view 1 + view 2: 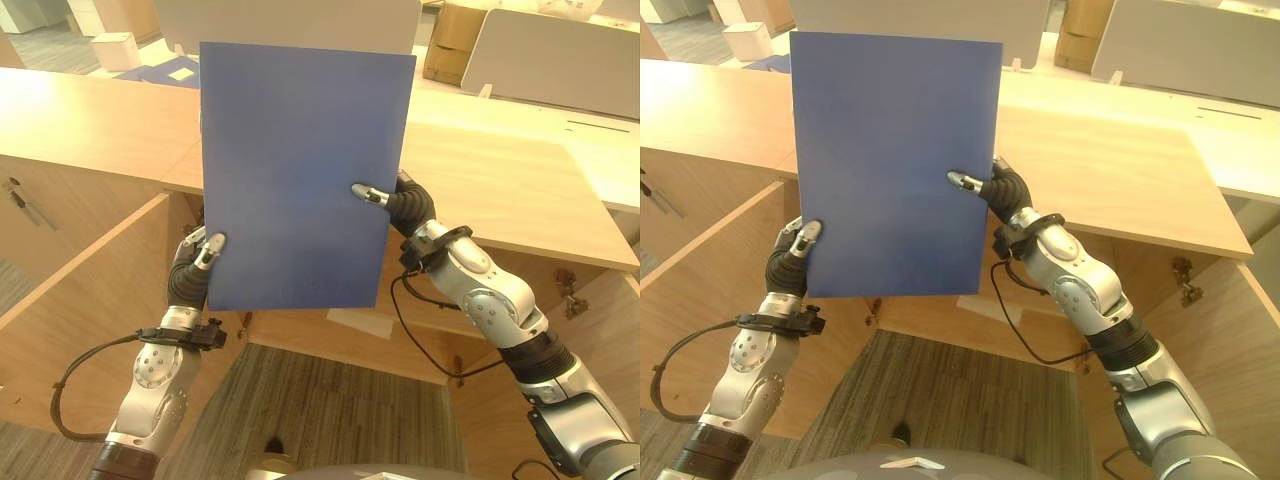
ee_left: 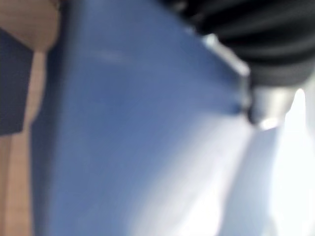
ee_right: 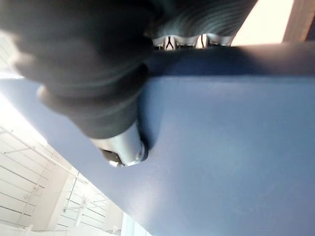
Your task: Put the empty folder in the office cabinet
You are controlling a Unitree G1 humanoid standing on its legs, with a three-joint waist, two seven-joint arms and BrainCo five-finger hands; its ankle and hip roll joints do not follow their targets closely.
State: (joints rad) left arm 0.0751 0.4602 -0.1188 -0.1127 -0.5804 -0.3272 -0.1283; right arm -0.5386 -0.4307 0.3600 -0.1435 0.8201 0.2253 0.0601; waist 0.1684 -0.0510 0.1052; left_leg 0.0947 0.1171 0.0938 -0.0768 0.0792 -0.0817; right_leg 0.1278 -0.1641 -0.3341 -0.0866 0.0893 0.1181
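The blue folder (image 1: 300, 175) is held upright in the air, flat face toward the camera, right in front of the wooden cabinet (image 1: 90, 270) and covering part of its top. It's pinched from both sides: the left hand (image 1: 200, 255) is clamped on the lower corner with the thumb pressed onto the front, and the right hand (image 1: 395, 200) is clamped on the opposite edge about halfway up, thumb on the front and fingers curled round behind. The cabinet's open door (image 1: 70, 300) is seen just below the left hand. A white sheet (image 1: 360, 322) can be made out inside the cabinet, beneath the folder.
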